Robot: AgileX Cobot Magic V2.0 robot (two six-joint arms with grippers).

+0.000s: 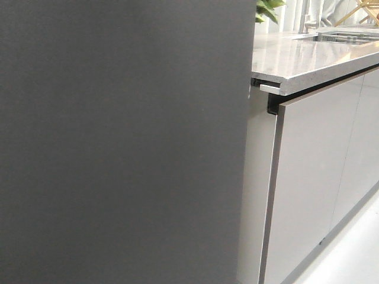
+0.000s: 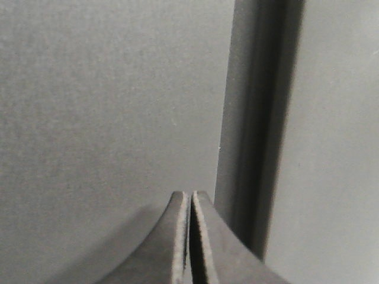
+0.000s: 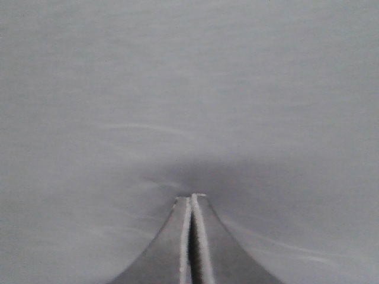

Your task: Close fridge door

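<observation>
The fridge door (image 1: 118, 142), matte dark grey, fills the left two thirds of the front view; no gripper shows there. In the left wrist view my left gripper (image 2: 190, 194) is shut and empty, its tips close against a flat grey panel (image 2: 106, 100), beside a dark vertical gap (image 2: 260, 136) with another grey panel past it. In the right wrist view my right gripper (image 3: 190, 196) is shut and empty, its tips at or touching a plain grey surface (image 3: 189, 89) with faint streaks. The door's inner lining and bins are hidden.
A pale stone countertop (image 1: 308, 59) runs off to the right of the door, with glossy pale grey cabinet doors (image 1: 314, 177) beneath it. A sink (image 1: 343, 36) and a green plant (image 1: 266, 9) are at the back. Pale floor (image 1: 355, 254) shows at the lower right.
</observation>
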